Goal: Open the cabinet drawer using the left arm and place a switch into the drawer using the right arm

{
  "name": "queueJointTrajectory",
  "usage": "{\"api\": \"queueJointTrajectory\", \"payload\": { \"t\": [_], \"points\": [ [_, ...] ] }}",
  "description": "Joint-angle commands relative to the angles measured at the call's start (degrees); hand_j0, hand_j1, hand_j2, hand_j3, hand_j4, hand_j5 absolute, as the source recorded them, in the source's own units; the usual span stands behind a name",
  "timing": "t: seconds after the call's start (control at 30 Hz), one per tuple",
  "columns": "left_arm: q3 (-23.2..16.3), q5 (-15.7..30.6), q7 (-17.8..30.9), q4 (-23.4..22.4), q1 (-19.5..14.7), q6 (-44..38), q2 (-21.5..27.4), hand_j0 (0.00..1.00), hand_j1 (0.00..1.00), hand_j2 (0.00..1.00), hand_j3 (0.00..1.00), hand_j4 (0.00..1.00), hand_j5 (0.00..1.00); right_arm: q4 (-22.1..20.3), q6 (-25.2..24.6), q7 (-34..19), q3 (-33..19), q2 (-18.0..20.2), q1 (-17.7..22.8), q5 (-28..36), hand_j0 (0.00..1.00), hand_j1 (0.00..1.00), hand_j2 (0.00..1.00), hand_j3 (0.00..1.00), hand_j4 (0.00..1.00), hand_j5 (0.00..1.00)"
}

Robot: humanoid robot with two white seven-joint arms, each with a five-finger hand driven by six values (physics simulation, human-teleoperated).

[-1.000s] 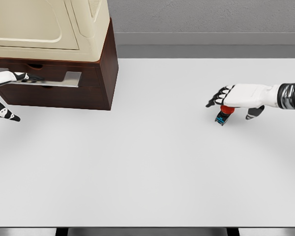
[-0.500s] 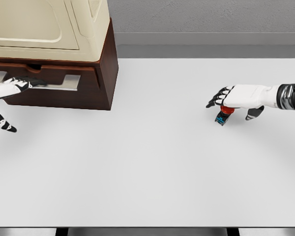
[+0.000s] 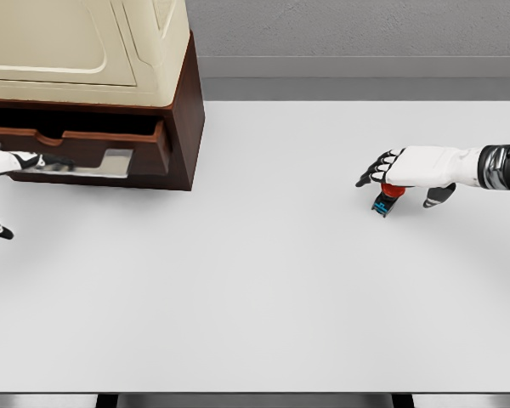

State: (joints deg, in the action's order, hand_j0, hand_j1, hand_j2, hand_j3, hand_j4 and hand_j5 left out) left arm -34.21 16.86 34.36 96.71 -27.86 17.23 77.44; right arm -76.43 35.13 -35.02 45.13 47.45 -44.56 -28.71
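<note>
no readable text, no labels, no brands, no numbers on anything shown

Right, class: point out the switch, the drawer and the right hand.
switch (image 3: 384,201), head view, on its body under the hand.
drawer (image 3: 110,140), head view, on its front panel.
right hand (image 3: 416,167), head view, on its back.

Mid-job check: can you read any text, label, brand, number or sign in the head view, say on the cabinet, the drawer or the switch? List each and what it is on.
No readable text anywhere in the head view.
Cabinet: plain brown wood, no label.
Drawer front, where the left hand is: no marking.
Cream appliance on top: no brand visible.
Switch under the right hand: red and blue parts, too small to show any lettering.
Table: blank.
</note>
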Motion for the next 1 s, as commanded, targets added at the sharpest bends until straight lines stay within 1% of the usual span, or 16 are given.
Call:
{"api": "queueJointTrajectory", "payload": {
  "t": [0.0, 0.07, 0.2, 0.27, 0.5, 0.53, 0.57, 0.7, 0.8, 0.87, 0.9, 0.97],
  "points": [
    [-0.59, 2.92, 0.64, 0.5, 0.0, 1.4, 1.13, 1.0, 1.0, 1.0, 1.0, 1.0, 1.0, -0.12, -0.13, 0.02, -0.04, -0.08, 0.0, 0.23, 0.99, 0.99, 0.99, 0.99, 0.99, 0.99],
    [-1.47, 3.53, 0.64, 0.68, 0.0, 2.54, 1.92, 1.0, 1.0, 1.0, 1.0, 1.0, 1.0, -0.12, -0.13, 0.02, -0.04, -0.17, 0.0, 0.23, 0.99, 0.99, 0.99, 0.99, 0.99, 0.99],
    [-2.0, 4.06, 0.64, 1.03, 0.0, 3.69, 2.63, 1.0, 1.0, 1.0, 1.0, 1.0, 1.0, -0.21, -0.13, 0.02, 0.66, -0.26, 0.0, 0.23, 0.99, 0.99, 0.99, 0.99, 0.99, 0.99],
    [-2.97, 4.76, 0.64, 2.08, 0.0, 4.13, 3.24, 1.0, 1.0, 1.0, 1.0, 1.0, 1.0, -0.39, -0.13, 0.02, 0.75, -0.17, 0.0, 0.23, 0.99, 0.99, 0.99, 0.99, 0.99, 0.99],
    [-3.05, 6.17, 0.64, 2.26, 0.0, 4.39, 4.56, 1.0, 1.0, 1.0, 1.0, 1.0, 1.0, -0.47, -0.13, 0.02, 0.75, -0.26, 0.0, 0.23, 0.99, 0.99, 0.99, 0.99, 0.99, 0.99],
    [-3.05, 6.61, 0.64, 2.26, -0.09, 4.74, 4.82, 1.0, 1.0, 1.0, 1.0, 1.0, 1.0, -0.47, -0.13, 0.02, 0.75, -0.26, 0.0, 0.23, 0.93, 0.93, 0.93, 0.93, 0.93, 0.93],
    [-3.05, 7.13, 0.64, 2.17, -0.09, 4.74, 5.09, 1.0, 1.0, 1.0, 1.0, 1.0, 1.0, -0.47, -0.13, 0.02, 0.75, -0.26, 0.0, 0.23, 0.9, 0.9, 0.9, 0.9, 0.9, 0.9],
    [-2.97, 8.19, 0.64, 2.26, -0.09, 5.36, 5.7, 1.0, 1.0, 1.0, 1.0, 1.0, 1.0, -0.47, -0.13, 0.02, 0.75, -0.26, 0.0, 0.23, 0.89, 0.89, 0.89, 0.89, 0.89, 0.89],
    [-2.97, 8.98, 0.64, 2.7, -0.18, 5.45, 6.23, 1.0, 1.0, 1.0, 1.0, 1.0, 1.0, -0.47, -0.13, 0.02, 0.75, -0.26, 0.0, 0.23, 0.83, 0.83, 0.83, 0.83, 0.83, 0.83],
    [-2.88, 8.98, 0.64, 2.96, -0.18, 5.8, 6.4, 1.0, 1.0, 1.0, 1.0, 1.0, 1.0, -0.47, -0.13, 0.02, 0.75, -0.26, 0.0, 0.23, 0.83, 0.83, 0.83, 0.83, 0.83, 0.83],
    [-2.88, 8.98, 0.64, 3.05, -0.18, 7.9, 6.41, 1.0, 1.0, 1.0, 1.0, 1.0, 1.0, -0.47, -0.13, 0.02, 0.75, -0.26, 0.0, 0.23, 0.87, 0.87, 0.87, 0.87, 0.87, 0.87],
    [-2.88, 9.07, 0.64, 3.05, -0.18, 10.1, 7.2, 1.0, 1.0, 1.0, 1.0, 1.0, 1.0, -0.47, -0.13, 0.02, 0.75, -0.35, 0.0, 0.23, 0.88, 0.88, 0.88, 0.88, 0.88, 0.88]
  ]
}}
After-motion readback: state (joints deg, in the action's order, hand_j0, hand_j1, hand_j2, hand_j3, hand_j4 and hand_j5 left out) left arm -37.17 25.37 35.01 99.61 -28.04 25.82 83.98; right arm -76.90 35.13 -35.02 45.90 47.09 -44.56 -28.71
